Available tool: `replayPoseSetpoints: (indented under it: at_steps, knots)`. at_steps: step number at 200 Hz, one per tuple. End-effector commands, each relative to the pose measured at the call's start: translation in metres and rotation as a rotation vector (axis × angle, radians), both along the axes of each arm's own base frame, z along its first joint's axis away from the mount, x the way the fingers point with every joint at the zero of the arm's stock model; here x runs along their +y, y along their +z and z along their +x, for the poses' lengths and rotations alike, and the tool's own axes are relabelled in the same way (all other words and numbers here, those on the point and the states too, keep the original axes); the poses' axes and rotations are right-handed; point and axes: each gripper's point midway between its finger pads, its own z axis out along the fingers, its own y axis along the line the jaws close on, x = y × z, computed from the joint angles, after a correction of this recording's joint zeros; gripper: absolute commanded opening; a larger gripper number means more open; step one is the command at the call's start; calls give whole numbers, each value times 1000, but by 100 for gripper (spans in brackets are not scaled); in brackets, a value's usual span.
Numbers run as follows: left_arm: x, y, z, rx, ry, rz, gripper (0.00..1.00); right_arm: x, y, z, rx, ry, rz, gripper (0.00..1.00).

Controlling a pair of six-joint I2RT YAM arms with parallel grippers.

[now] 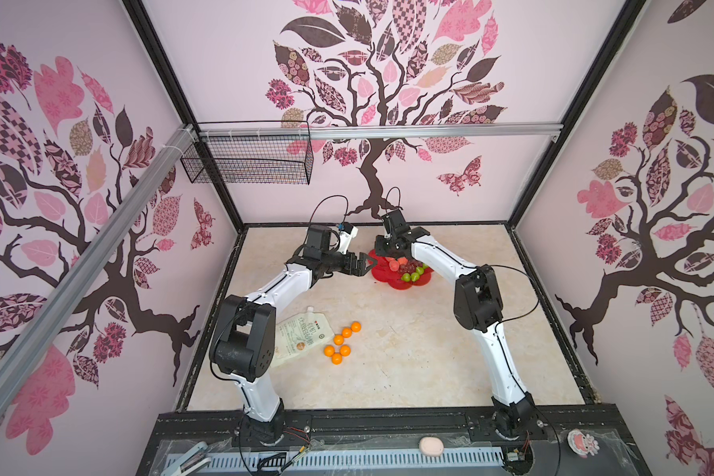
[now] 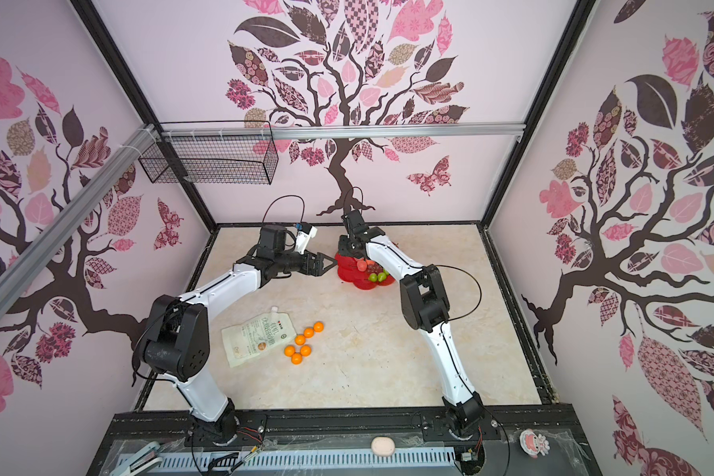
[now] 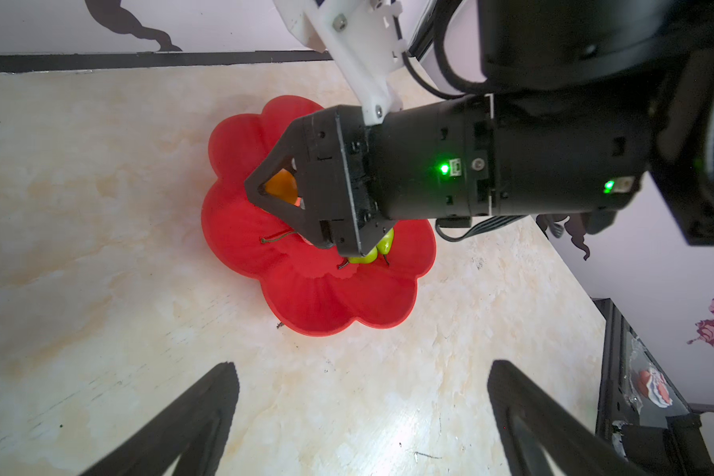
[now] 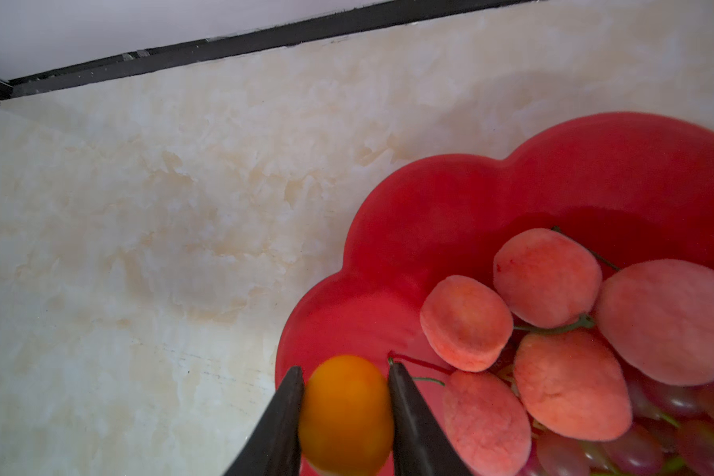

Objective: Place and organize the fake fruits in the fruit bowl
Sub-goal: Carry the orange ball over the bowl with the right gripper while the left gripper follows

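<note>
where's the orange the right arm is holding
In the right wrist view the orange sits clamped in the right end effector, over the red bowl, beside the peaches.

peaches (image 4: pixel 547 280) in bowl (image 4: pixel 429 206), 6 oranges (image 1: pixel 338 339) beside pouch (image 1: pixel 297 336)

Seven oranges (image 1: pixel 338 339), five peaches (image 4: pixel 547 278), one grape bunch (image 4: pixel 672 399), one red bowl (image 3: pixel 347 305), one pouch (image 1: pixel 295 338).

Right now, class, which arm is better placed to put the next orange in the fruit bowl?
Right: the right gripper holds an orange over the fruit bowl; the left gripper is open and empty, near it.
</note>
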Motion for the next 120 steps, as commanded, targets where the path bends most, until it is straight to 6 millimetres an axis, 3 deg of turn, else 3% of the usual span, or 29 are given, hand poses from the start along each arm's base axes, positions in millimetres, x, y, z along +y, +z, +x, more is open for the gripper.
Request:
replayPoseSetpoints:
  at_steps: [1,5,8,11,120]
  knots:
    - [-3,11,8,-36,-14,-3,99,-1,-14,-1,31,5,-44,34]
    - [-3,11,8,-36,-14,-3,99,-1,-13,-1,28,4,-44,34]
    - [-3,11,8,-35,-14,-3,99,-2,-32,-1,55,4,-60,34]
    - [-3,11,8,-35,-14,-3,98,-3,-34,-1,58,2,-62,34]
    - [-2,9,8,-26,-11,3,98,-4,-60,0,98,14,-100,36]
